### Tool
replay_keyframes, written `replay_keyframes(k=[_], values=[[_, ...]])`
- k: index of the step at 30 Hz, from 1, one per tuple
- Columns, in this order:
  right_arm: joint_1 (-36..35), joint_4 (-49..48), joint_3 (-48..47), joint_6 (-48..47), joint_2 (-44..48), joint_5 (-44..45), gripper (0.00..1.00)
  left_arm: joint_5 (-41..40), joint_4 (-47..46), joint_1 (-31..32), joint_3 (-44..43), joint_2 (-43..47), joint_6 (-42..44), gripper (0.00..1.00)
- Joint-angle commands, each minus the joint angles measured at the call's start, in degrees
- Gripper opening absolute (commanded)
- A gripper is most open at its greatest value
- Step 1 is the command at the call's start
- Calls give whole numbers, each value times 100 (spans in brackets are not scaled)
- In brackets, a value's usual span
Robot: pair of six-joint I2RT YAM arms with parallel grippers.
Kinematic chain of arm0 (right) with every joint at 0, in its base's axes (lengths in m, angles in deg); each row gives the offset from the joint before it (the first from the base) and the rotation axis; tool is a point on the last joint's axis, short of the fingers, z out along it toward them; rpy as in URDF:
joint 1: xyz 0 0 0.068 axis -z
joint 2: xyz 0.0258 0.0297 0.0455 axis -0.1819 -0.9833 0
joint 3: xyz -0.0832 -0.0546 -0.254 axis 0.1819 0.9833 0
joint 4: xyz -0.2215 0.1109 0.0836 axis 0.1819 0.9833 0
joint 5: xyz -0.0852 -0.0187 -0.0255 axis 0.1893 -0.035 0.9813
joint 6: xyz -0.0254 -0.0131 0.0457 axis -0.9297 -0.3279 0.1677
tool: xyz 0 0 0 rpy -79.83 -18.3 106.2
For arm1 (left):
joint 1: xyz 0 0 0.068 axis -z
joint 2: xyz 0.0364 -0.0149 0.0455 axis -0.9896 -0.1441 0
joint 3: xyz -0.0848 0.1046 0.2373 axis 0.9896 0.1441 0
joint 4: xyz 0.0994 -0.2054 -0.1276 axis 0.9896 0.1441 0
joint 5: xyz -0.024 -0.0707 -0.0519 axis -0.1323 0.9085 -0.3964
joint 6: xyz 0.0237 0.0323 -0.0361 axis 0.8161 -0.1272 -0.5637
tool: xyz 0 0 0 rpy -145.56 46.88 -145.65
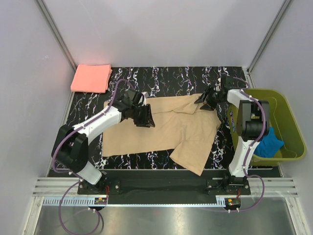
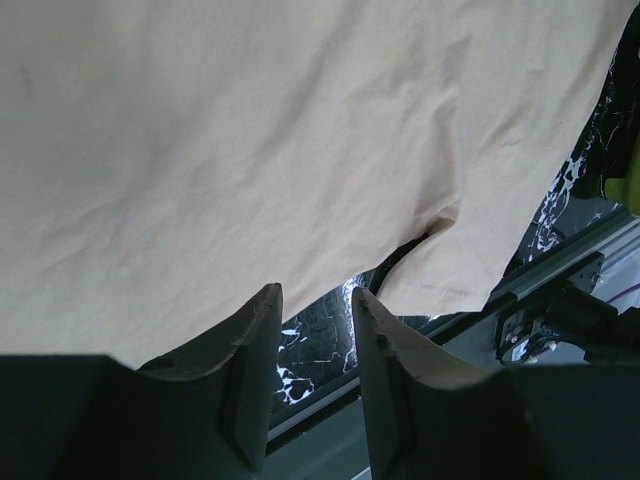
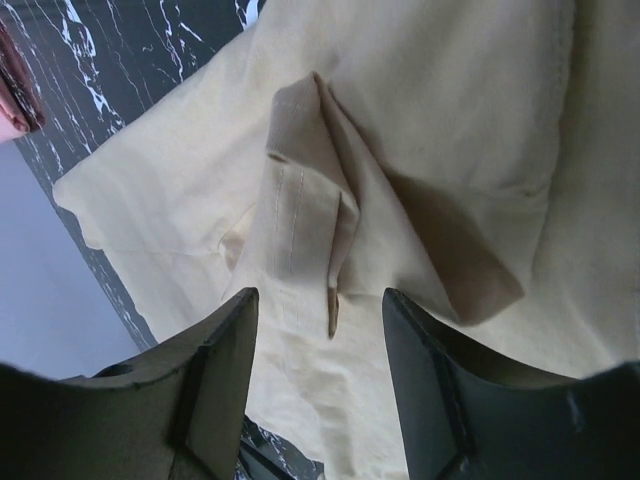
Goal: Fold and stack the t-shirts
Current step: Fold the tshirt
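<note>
Tan-beige t-shirt [image 1: 166, 132] lies spread mid-way across the bench [image 1: 166, 78], one sleeve [image 3: 300, 230] turned in — early folding, I judge. My right pincer [image 1: 205, 101] gapes empty above that sleeve; my left pincer [image 1: 145, 117], narrowly parted, holds nothing. Next I need fresh grips on an edge.

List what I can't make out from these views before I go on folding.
1. Top view: the blue cloth in the olive-green plastic basket lies partly behind the right arm; what it is cannot be told.
2. Right wrist view: the folded salmon-pink cloth t-shirt is only a sliver, cut by the left edge.
3. Top view: the cloth under the left tool is covered by its own wrist housing.
</note>
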State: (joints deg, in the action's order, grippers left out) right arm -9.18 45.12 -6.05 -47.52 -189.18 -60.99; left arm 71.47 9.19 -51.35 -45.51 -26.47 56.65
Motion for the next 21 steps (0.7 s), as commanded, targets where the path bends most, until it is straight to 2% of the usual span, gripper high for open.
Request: replay_keyframes(k=[1, 8, 18, 21], values=[[2, -457, -265, 29, -182, -369, 59, -160, 5, -5, 146, 320, 32, 39], [-7, -650, -352, 223, -429, -562, 47, -239, 31, -5, 191, 417, 6, 39], [-86, -1010, -397, 592, -534, -738, 46, -274, 75, -5, 173, 434, 32, 39], [-95, -1002, -414, 688, -517, -774, 42, -274, 31, -5, 164, 426, 32, 39]])
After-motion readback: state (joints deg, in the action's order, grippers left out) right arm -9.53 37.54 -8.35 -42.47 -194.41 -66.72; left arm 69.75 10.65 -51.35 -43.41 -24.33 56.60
